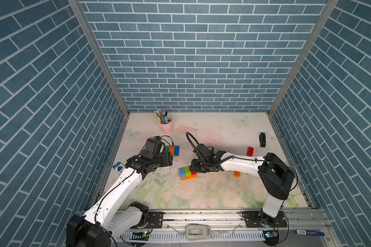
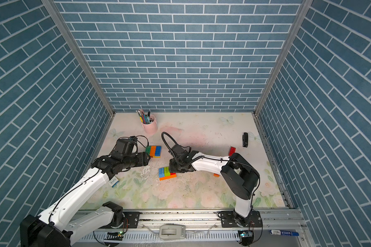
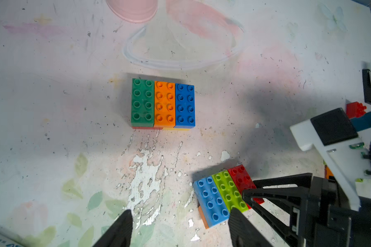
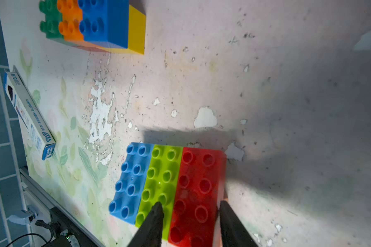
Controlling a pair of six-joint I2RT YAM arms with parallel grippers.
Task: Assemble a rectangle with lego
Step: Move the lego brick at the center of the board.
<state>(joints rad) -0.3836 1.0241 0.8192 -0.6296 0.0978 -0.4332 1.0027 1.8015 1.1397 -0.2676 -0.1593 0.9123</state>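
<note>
While its two dark fingers (image 4: 154, 224) straddle the red brick (image 4: 198, 188), the right gripper (image 4: 190, 204) sits low over the near block (image 1: 187, 173). One finger lies over the lime brick (image 4: 159, 177) and the other at the red brick's outer edge, and we cannot tell whether they pinch it or stand just free. We see the red brick, the lime brick and a light blue brick (image 4: 129, 181) packed side by side on an orange layer (image 3: 202, 216), near the middle of the table (image 1: 201, 192).

Taking twelve o'clock as the back wall (image 1: 191, 64) in both top views, we find the left gripper (image 3: 179, 210) at about ten o'clock from the near block. It is released, its fingers spread wide with nothing between them. At eleven o'clock stands the far block (image 1: 173, 150): a dark green brick (image 3: 142, 102), an orange brick (image 3: 164, 104) and a dark blue brick (image 3: 185, 105) in a row, over a lower layer (image 3: 176, 129) showing red and yellow edges. Farther along eleven o'clock stands the pink pen cup (image 1: 167, 126). A loose red brick (image 1: 250, 151) lies at two o'clock, a loose orange brick (image 1: 237, 173) at three o'clock, and a white and blue box (image 1: 118, 167) at nine o'clock by the table's edge.
</note>
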